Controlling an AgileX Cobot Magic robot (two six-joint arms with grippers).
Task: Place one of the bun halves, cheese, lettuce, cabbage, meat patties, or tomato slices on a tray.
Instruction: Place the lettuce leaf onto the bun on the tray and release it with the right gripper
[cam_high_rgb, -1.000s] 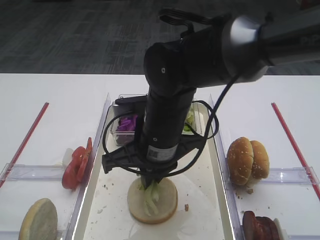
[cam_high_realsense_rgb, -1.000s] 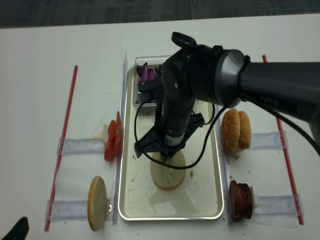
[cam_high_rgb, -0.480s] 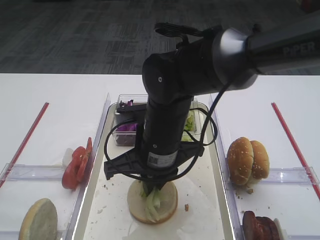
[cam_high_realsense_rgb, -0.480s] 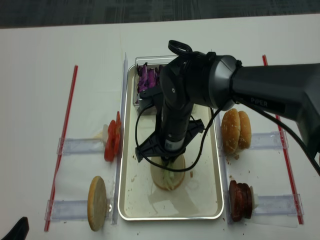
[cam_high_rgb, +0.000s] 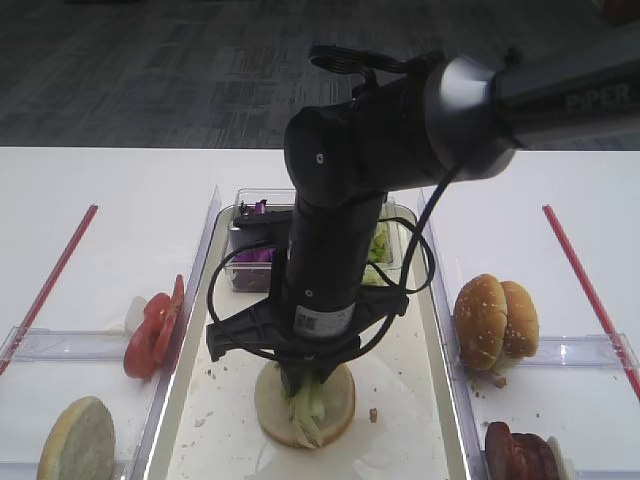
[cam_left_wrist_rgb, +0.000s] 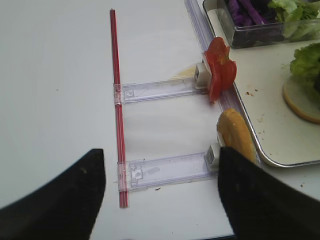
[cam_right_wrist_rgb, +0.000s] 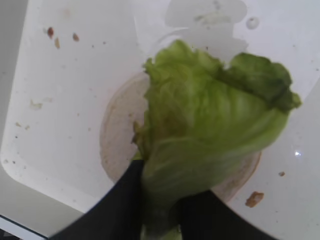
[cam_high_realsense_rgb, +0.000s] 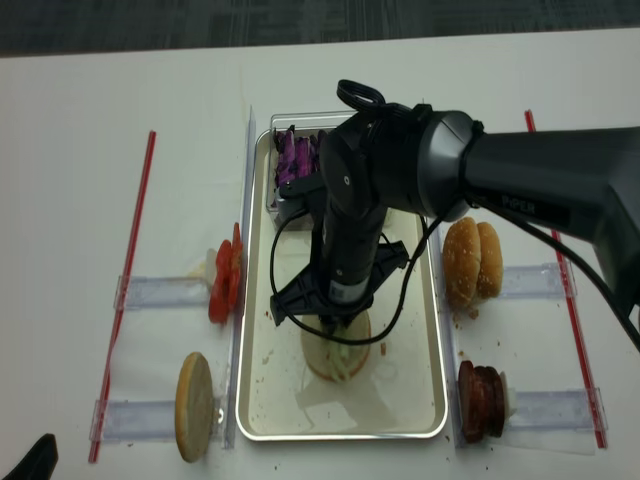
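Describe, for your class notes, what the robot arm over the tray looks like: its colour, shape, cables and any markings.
The right arm is glossy black and tube-shaped with a rounded, bulbous joint and a silvery band near it. "PIPER" is printed on it in pale letters. Thin black cables loop loosely around the wrist. A white label sits low on the wrist. The right gripper's fingers are black.

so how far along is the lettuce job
Nearly there. A bun half already lies flat on the tray. The right pincer holds the lettuce down on that bun, its fingers either side of the leaf's stem end. Left to do: let go fully and lift away, leaving the leaf on the bun. The left pincer waits open off to the side.
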